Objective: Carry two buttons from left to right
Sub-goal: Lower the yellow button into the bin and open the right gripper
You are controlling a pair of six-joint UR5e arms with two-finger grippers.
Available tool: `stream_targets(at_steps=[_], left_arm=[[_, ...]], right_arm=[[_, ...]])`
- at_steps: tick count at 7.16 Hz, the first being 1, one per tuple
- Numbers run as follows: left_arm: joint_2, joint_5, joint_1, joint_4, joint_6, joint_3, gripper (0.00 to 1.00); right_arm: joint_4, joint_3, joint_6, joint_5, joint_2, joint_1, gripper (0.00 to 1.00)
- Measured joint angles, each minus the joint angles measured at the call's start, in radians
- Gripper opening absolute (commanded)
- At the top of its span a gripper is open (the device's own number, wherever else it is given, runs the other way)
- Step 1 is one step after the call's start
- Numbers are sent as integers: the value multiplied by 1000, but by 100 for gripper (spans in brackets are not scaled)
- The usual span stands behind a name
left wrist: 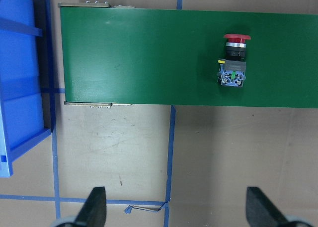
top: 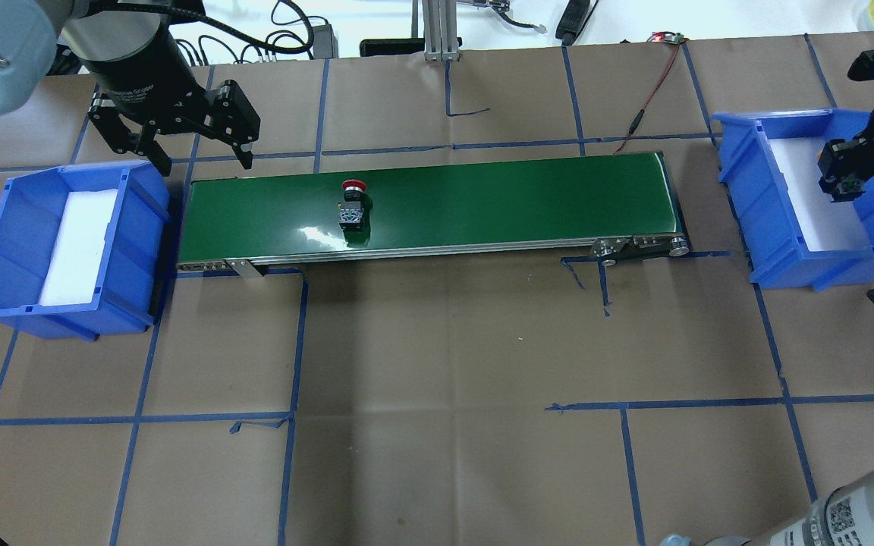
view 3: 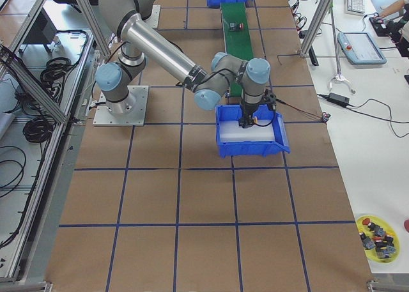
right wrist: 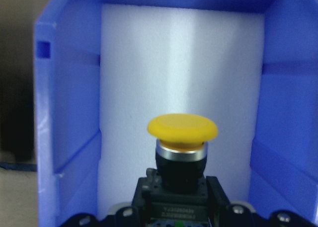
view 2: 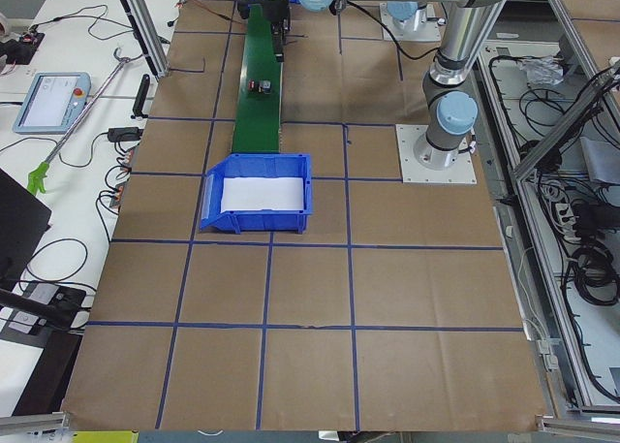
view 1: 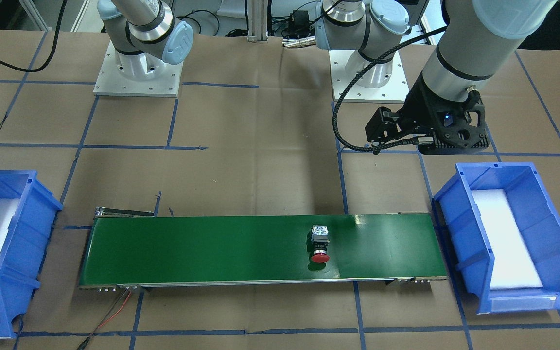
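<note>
The red button (top: 352, 205) lies on its side on the green conveyor belt (top: 498, 205), toward the belt's left end; it also shows in the front view (view 1: 320, 245) and the left wrist view (left wrist: 233, 58). My left gripper (top: 202, 161) is open and empty, raised behind the belt's left end, beside the left blue bin (top: 141, 227). My right gripper (top: 845, 186) is shut on the yellow button (right wrist: 182, 130), cap forward, over the white foam inside the right blue bin (top: 740, 174).
The left bin (view 1: 460, 228) holds only white foam. A red wire (top: 653, 83) runs from the belt's far right end. A yellow dish of spare buttons (view 3: 377, 234) sits off the table on the white bench.
</note>
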Motion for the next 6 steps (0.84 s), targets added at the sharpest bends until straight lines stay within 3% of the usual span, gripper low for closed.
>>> stream_targets(at_steps=[2,4,5,6], left_arm=[[2,1,0,0,1,-2,100],[4,2,0,0,2,-5,100],[5,2,0,0,2,-5,100],[5,2,0,0,3,-6,100]], right_arm=[[-57,91,-11,1,6,-21,6],[-85,124,-13,1,13,-24,9],[-89,126,-14,0,20,-25,31],[-90,126,-16,-1,27,-25,90]])
